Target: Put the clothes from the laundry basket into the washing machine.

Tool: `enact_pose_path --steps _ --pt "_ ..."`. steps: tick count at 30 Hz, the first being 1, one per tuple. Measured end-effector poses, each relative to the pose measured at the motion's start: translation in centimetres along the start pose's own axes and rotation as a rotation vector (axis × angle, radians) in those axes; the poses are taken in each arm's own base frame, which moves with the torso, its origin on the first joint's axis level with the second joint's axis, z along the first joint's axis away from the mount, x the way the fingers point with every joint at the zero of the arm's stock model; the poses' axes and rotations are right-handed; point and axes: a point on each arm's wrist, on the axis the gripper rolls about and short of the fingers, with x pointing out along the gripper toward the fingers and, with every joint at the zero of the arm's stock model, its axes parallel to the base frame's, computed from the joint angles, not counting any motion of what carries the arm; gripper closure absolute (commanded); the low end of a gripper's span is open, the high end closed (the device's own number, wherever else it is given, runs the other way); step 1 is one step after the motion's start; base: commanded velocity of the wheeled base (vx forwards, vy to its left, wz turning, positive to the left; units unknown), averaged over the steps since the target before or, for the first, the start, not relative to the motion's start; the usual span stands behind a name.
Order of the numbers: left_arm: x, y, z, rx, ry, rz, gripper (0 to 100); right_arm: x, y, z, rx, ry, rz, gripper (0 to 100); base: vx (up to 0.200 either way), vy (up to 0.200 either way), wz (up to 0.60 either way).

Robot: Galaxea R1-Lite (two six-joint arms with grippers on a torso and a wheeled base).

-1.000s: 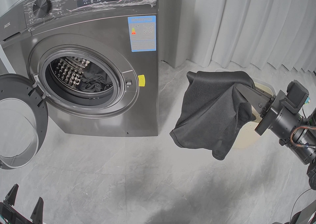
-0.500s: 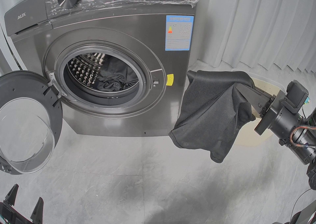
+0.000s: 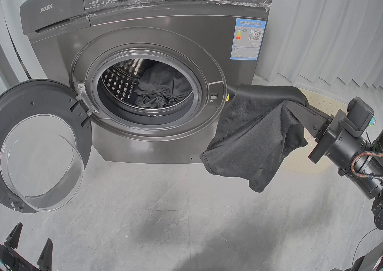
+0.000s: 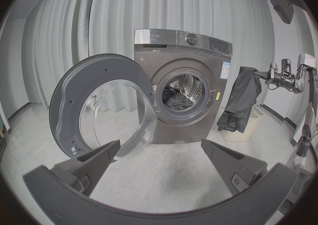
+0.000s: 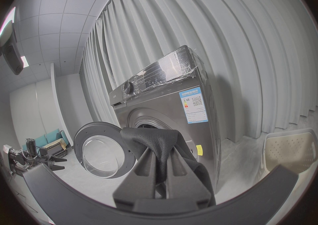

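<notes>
My right pincer (image 3: 296, 107) is clamped on a black garment (image 3: 255, 136) that hangs just beside the washing machine (image 3: 159, 20), near the laundry basket (image 3: 325, 105). The open drum (image 3: 119, 84) lies leftward and ahead of it, so this arm is nearer. My left pincer (image 4: 159, 142) sits low, spread apart, empty.

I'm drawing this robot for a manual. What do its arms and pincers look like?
The left pincer and right pincer each have two matt dark-grey wedge-shaped fingers tapering to points; the left's inner pads are ribbed. The right arm is built of black cylindrical segments, carries a black boxy module on its wrist and has a reddish braided cable looped beside it.
</notes>
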Motion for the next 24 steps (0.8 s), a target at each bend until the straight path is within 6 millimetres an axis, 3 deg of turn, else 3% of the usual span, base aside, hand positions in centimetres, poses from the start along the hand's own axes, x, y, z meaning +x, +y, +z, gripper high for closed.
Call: enact_pose_path --steps 6,24 --pt "0.0 0.0 0.0 0.0 0.0 0.0 0 -0.03 -0.13 -0.06 -0.002 0.003 -0.006 100 0.0 0.0 0.0" --pt "0.0 0.0 0.0 0.0 0.0 -0.001 0 -0.01 -0.51 -0.07 -0.005 0.003 -0.025 100 0.0 0.2 0.0"
